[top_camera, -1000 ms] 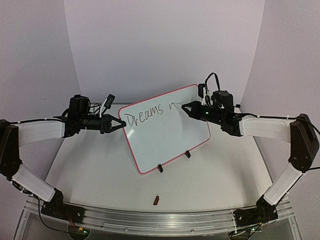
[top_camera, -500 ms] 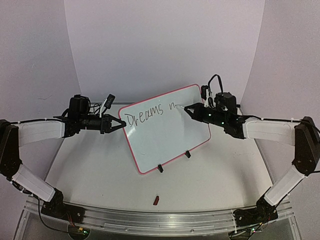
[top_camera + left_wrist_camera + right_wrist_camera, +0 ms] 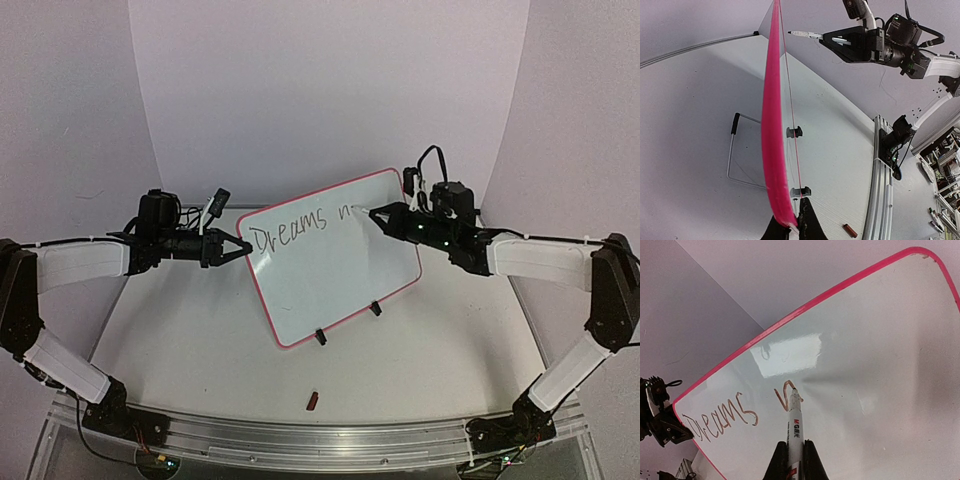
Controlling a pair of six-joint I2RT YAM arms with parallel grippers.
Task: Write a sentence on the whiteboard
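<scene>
The whiteboard (image 3: 335,265) stands tilted on two black clip feet, pink-red frame, with "Dreams" and a begun letter written across its top. My left gripper (image 3: 240,249) is shut on its left edge; in the left wrist view (image 3: 791,226) the pink frame (image 3: 771,125) runs edge-on between my fingers. My right gripper (image 3: 385,216) is shut on a white marker (image 3: 794,427), whose tip touches the board at the new stroke (image 3: 785,396) right of "Dreams" (image 3: 720,419).
A small red marker cap (image 3: 312,401) lies on the table near the front rail; it also shows in the left wrist view (image 3: 849,230). A wire stand (image 3: 735,155) sits behind the board. White walls close in the back and sides.
My right gripper has shifted slightly rightward and up along the board, extending the stroke after "Dreams". The left arm and the board have not moved.
</scene>
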